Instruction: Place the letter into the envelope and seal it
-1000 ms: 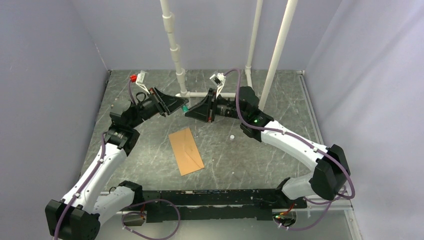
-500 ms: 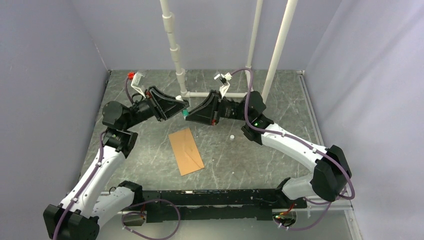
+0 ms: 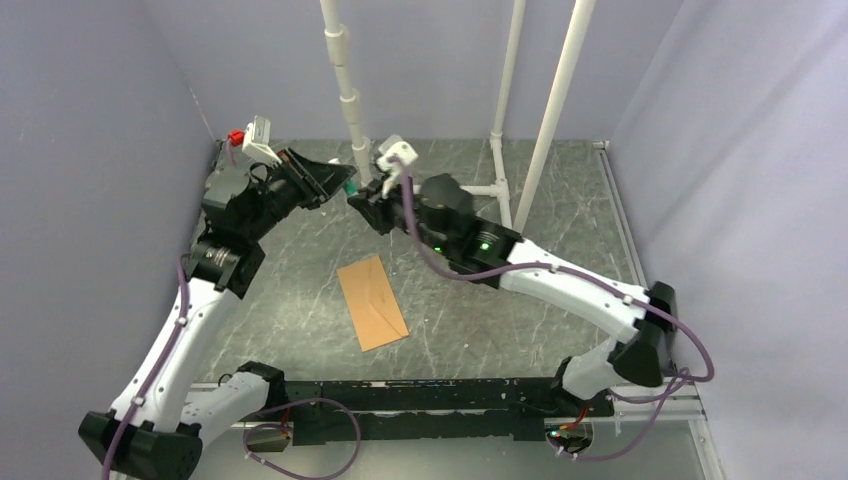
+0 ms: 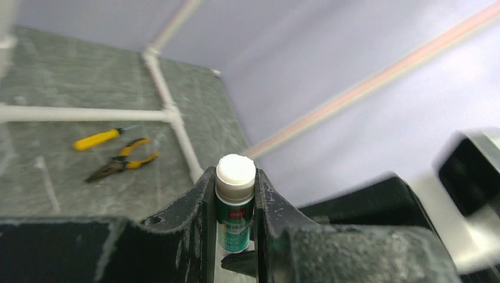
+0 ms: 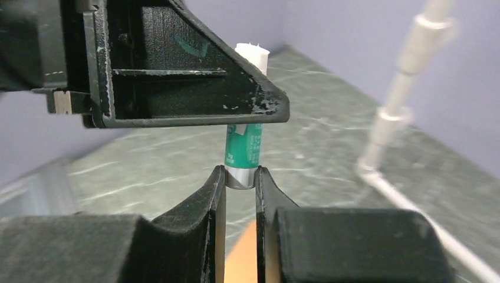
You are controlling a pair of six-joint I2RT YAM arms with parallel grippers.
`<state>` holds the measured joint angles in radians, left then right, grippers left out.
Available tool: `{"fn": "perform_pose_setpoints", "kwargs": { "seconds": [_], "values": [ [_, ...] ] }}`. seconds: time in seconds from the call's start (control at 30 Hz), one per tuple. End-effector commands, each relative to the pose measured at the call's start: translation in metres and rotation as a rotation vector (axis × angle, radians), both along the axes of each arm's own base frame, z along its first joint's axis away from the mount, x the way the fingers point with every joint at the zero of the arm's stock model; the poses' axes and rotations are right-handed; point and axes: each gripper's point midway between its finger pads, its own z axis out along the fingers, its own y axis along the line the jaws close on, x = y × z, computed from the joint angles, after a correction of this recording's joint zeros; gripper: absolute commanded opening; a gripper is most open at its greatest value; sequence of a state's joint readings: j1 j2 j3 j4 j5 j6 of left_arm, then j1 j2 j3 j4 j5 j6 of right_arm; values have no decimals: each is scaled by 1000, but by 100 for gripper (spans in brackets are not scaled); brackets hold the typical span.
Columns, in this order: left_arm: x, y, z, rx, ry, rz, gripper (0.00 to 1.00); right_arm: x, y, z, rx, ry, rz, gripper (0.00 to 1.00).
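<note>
Green glue stick (image 5: 244,147) | both end effectors (image 4: 234,177) (image 5: 239,175) clamp it (aloft)

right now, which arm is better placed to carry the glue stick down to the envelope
Left, probably. The left gripper clamps the glue stick round its green body; the right gripper only pinches its grey end. The envelope lies flat on the table, slightly to the left arm's side.

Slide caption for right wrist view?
Right gripper pinches the grey base of the glue stick; left gripper clamps its green body.

place: robot lab cell | evidence: plain enclosure walls (image 3: 90,120), PVC frame (image 3: 347,100), pliers (image 4: 121,165)
</note>
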<state>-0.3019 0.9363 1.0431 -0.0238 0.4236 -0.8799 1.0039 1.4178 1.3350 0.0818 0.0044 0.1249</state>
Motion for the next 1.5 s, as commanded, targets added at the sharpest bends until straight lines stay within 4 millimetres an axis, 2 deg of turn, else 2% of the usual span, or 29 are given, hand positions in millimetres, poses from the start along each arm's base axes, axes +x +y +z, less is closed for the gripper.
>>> {"fn": "perform_pose_setpoints", "kwargs": {
  "seconds": [0.0, 0.07, 0.1, 0.13, 0.17, 0.2, 0.23, 0.33, 0.5, 0.63, 0.73, 0.9, 1.03, 1.17, 1.23, 1.3, 1.37, 1.47],
  "values": [
    [16, 6, -21, 47, 171, 88, 2, 81, -52, -21, -343, -123, -559, 0],
    [16, 4, -12, 42, 135, 73, 2, 75, -48, -13, -322, -129, -518, 2],
    [15, 2, -7, 40, 118, 61, 2, 66, -40, -13, -304, -122, -439, 10],
    [13, 1, -3, 45, 98, 50, 2, 55, -36, -10, -273, -101, -366, 22],
    [12, 0, 1, 53, 76, 34, 2, 42, -31, -9, -248, -78, -272, 44],
    [9, -2, 4, 63, 52, 15, 2, 30, -29, -6, -210, -43, -188, 57],
    [6, -4, 8, 73, 24, -7, 2, 16, -27, -4, -168, -4, -94, 64],
    [-7, -12, 16, 98, -66, -92, 3, -16, -32, 7, -5, 163, 94, 70],
    [-39, -28, 36, 82, -215, -277, 2, -57, -42, 34, 291, 311, 315, 73],
    [-62, -37, 48, 43, -251, -415, 2, -82, -39, 47, 383, 354, 475, 73],
    [-73, -39, 55, 8, -274, -472, 2, -87, -37, 51, 428, 372, 519, 70],
    [-87, -40, 64, -37, -296, -531, 2, -96, -38, 62, 485, 329, 588, 56],
    [-91, -39, 67, -47, -310, -535, 2, -102, -42, 72, 534, 291, 626, 54],
    [-92, -38, 67, -47, -318, -527, 2, -104, -42, 78, 553, 271, 653, 33],
    [-93, -38, 68, -52, -326, -532, 3, -103, -38, 75, 544, 282, 668, 21],
    [-95, -38, 69, -54, -336, -540, 2, -98, -34, 71, 536, 295, 649, 14],
    [-96, -38, 68, -49, -339, -540, 2, -93, -32, 68, 526, 295, 618, 15],
    [-93, -37, 65, -37, -328, -520, 2, -92, -33, 70, 524, 275, 613, 35]
  ]
}}
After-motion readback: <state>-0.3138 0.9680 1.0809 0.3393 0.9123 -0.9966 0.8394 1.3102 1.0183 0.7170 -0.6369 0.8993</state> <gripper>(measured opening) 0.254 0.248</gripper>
